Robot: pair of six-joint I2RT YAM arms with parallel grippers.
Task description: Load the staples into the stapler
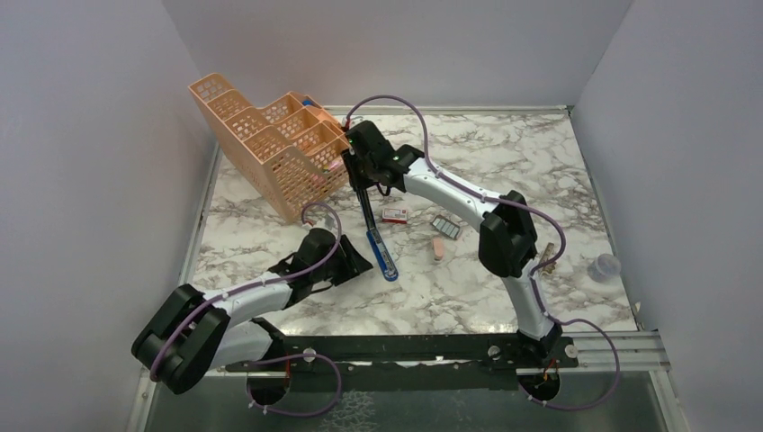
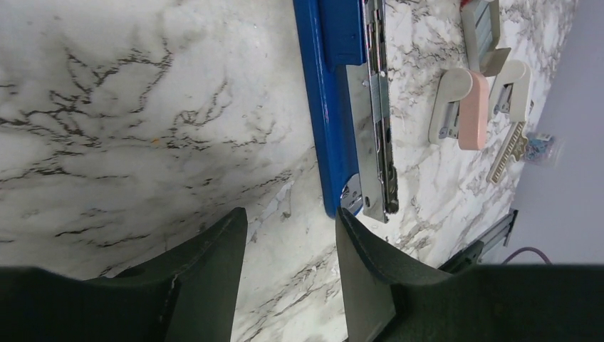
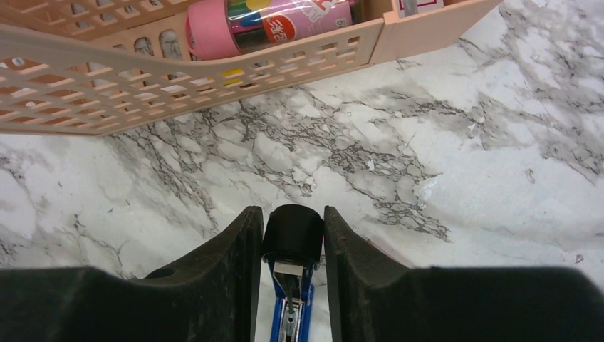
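The stapler (image 1: 382, 255) lies hinged open on the marble table, its blue arm with the silver channel (image 2: 374, 107) facing up. My right gripper (image 1: 360, 175) is shut on the stapler's black end (image 3: 293, 231), close to the organiser. My left gripper (image 1: 357, 259) is open and empty, its jaws (image 2: 290, 217) just short of the blue arm's tip, the right finger (image 2: 363, 263) almost touching it. The staples (image 1: 445, 227) are a silvery ribbed block lying right of the stapler; they also show at the top right of the left wrist view (image 2: 484, 25).
A peach mesh organiser (image 1: 270, 144) stands at the back left, holding a pink tube (image 3: 285, 21). A red-and-white box (image 1: 394, 214) and a pink block (image 1: 438, 248) lie near the staples. A clear cup (image 1: 605, 266) sits at the far right.
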